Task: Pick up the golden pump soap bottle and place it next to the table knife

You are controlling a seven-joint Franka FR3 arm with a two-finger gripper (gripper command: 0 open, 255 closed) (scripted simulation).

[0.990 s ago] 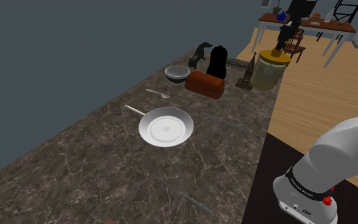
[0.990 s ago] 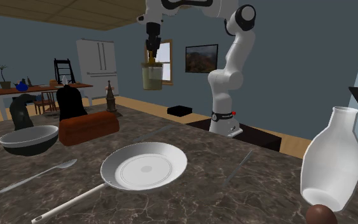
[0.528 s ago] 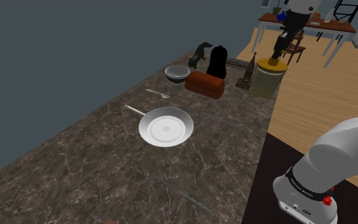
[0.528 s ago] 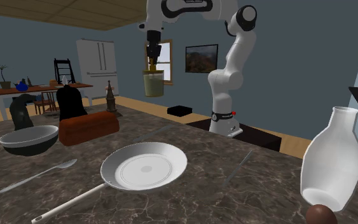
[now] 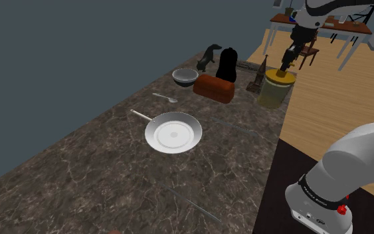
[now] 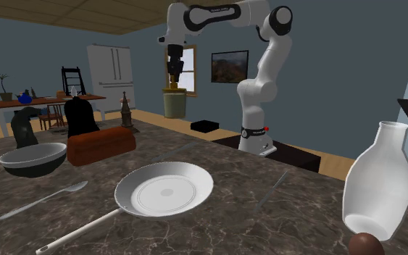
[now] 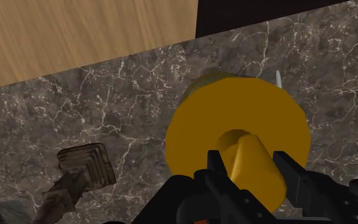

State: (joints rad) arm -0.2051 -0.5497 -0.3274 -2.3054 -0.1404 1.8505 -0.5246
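Soap bottle (image 7: 234,127), gold pump tight between black fingers (image 7: 290,173), over marble counter (image 7: 107,102).

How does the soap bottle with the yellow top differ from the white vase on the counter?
The soap bottle has a yellow top over an olive body; the vase is plain white. The soap bottle is a straight cylinder with a pump; the vase bulges low and narrows to a neck. The hand clasps the soap bottle's pump; the vase stands free on the counter. Both are upright.
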